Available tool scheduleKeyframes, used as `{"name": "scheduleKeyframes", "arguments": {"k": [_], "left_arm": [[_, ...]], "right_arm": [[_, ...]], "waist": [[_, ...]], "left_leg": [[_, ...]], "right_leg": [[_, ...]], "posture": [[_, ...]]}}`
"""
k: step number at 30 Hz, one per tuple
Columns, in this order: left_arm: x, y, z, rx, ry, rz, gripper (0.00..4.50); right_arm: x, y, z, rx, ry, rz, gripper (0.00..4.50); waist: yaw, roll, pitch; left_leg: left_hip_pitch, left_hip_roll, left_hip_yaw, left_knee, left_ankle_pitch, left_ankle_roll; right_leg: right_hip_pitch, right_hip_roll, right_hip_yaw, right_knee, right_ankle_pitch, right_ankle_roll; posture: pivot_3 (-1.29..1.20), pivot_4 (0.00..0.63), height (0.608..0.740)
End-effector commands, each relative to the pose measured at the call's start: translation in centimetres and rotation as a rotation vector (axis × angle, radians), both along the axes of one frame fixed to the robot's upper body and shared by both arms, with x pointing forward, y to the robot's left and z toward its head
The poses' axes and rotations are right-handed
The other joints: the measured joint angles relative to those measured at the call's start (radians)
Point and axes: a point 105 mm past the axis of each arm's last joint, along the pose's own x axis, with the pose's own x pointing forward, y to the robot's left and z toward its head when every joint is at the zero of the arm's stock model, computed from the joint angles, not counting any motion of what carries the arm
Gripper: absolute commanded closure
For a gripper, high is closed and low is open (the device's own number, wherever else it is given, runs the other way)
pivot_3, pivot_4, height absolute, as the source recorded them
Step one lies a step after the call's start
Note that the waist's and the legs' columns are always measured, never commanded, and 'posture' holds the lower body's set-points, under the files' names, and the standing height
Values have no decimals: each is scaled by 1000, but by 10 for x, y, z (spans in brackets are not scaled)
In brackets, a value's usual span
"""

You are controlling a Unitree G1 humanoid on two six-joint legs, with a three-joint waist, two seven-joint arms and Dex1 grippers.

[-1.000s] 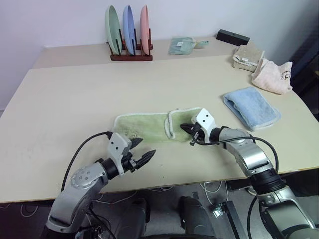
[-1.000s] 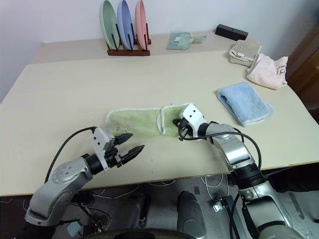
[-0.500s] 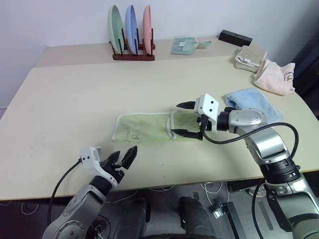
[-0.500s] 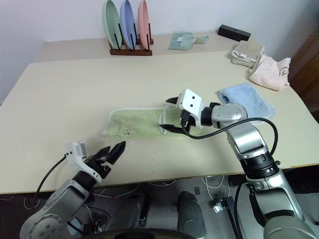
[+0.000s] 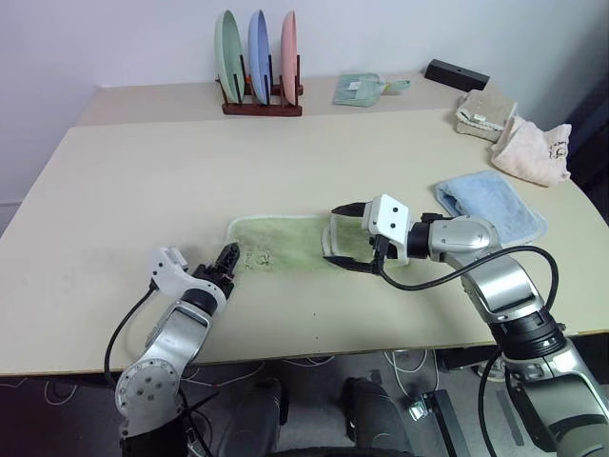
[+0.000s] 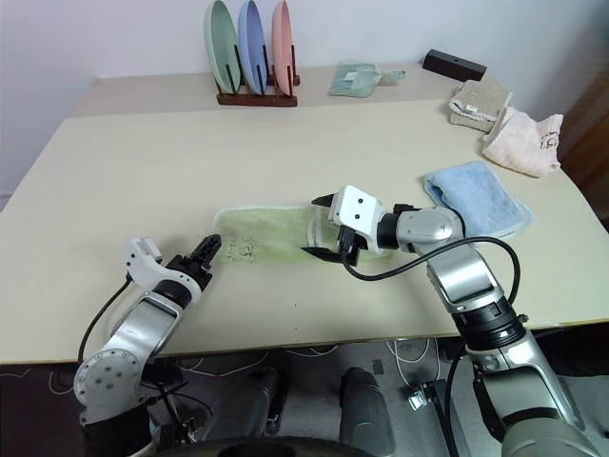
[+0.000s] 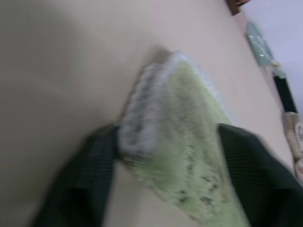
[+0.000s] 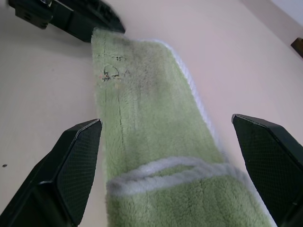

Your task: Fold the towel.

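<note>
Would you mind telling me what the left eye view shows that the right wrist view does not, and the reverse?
Left eye view alone: the plates, the blue towel, the pink towel and the right gripper seen from outside, open over the green towel's folded end. Right wrist view alone: a close look at the white edging. Both: the green towel, its dark mark, and the left gripper at its far corner.

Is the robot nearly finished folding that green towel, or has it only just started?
Well along, it seems. Done: the towel's right end is already folded back over itself. In hand: the right gripper hangs open above that fold, holding nothing, while the left gripper has its fingers on either side of the towel's left corner, not visibly clamped. Left: bringing that end over and squaring the stack.
</note>
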Motion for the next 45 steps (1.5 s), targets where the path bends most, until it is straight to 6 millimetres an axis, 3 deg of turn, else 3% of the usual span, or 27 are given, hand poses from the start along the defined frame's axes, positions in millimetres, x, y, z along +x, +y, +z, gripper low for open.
{"name": "scheduleKeyframes", "arguments": {"k": [1, 3, 7, 12, 15, 18, 22, 25, 29, 36, 40, 43, 45], "left_arm": [[6, -10, 2, -20, -8, -39, 3317], [10, -4, 8, -12, -37, -22, 4399], [9, 30, 49, 4, -247, 74, 4463], [-10, 82, 71, 199, -336, 139, 4463], [-15, 95, 82, 290, -376, 106, 4463], [-12, 75, 104, 391, -469, -43, 4463], [-11, 19, 120, 509, -593, -343, 4463], [-18, -30, 106, 660, -622, -637, 4463], [-19, -66, 78, 756, -610, -848, 4463], [-1, -86, 44, 805, -548, -901, 4463], [4, -87, 40, 776, -529, -871, 4463], [3, -87, 48, 711, -547, -843, 3530], [0, -87, 53, 694, -562, -837, 2549]], "right_arm": [[-7, 6, 15, 24, -70, 23, 0], [-9, 7, 14, 14, -76, 27, 0], [-11, 9, 18, 15, -86, 27, 0], [-10, 5, 18, -3, -89, 15, 0], [-7, 5, 16, -24, -94, 11, 0], [-3, 6, 14, -26, -98, 4, 0], [0, 8, 11, -29, -101, 0, 0], [1, 7, 8, -31, -102, -10, 0], [2, 5, 6, -28, -100, -30, 0], [2, -1, 1, -33, -96, -62, 0], [1, -4, 0, -35, -95, -75, 0], [2, -6, -2, -42, -97, -82, 0], [2, -6, -2, -44, -98, -82, 0]], "waist": [[-1, 0, 0], [-4, -1, 0], [-10, -1, 1], [-10, -1, 1], [-5, -1, 1], [-2, -3, 1], [-6, -3, 1], [-10, -2, 2], [-17, -2, 2], [-14, -2, 2], [-13, -2, 2], [-12, -2, 2], [-12, -2, 2]], "left_leg": [[0, 0, 0, 0, 0, 0], [0, 0, 0, 0, 0, 0], [0, 1, 0, -1, 0, 0], [0, 2, 1, -2, 0, 0], [0, 1, 1, -2, 0, 0], [-1, 1, 0, -1, 0, 0], [-1, 1, 0, -1, 0, 0], [0, 1, 1, -2, 0, 0], [0, 1, 2, -4, 0, 0], [0, 2, 1, -3, 0, 0], [-1, 1, 1, -3, 0, 0], [-1, 1, 0, -3, 0, 0], [-1, 1, 0, -3, 0, 0]], "right_leg": [[0, 0, 0, 0, 0, 0], [0, 0, 0, 0, 0, 0], [-2, 0, 0, 0, 0, 0], [-2, 1, 0, 0, 0, 0], [-2, 1, 1, 0, 0, -1], [-1, 1, 0, -1, 0, -1], [-1, 1, -1, -1, 0, -1], [-2, 1, 0, -1, 0, -1], [-3, 1, 1, 0, 0, -1], [-3, 1, 1, -1, 0, 0], [-3, 1, 1, -1, 1, 1], [-3, 1, 1, -1, 1, 2], [-3, 1, 0, 0, 1, 3]], "posture": [[0, 150, 740], [0, 150, 740], [0, 150, 740], [0, 150, 740], [0, 150, 740], [0, 150, 740], [0, 150, 740], [0, 150, 740], [0, 150, 740], [0, 150, 740], [0, 150, 740], [0, 150, 740], [0, 150, 740]]}}
